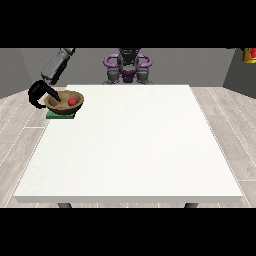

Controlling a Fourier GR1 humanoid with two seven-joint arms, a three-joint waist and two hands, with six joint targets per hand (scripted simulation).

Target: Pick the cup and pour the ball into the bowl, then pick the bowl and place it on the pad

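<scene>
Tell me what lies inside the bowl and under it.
Inside the bowl lies a red ball. Under it sits a green pad; the bowl covers most of it.

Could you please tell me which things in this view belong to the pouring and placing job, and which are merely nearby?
Job: wooden bowl, red ball inside it, green pad beneath it, hand at the view's left at the bowl's rim, red-and-yellow cup at top right.
Nearby: white table.

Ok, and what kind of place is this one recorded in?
Probably a bare test room for tabletop robot work, not a home. A large white table stands on a pale plank floor with plain grey walls behind, and it carries only a wooden bowl on a green pad.
</scene>
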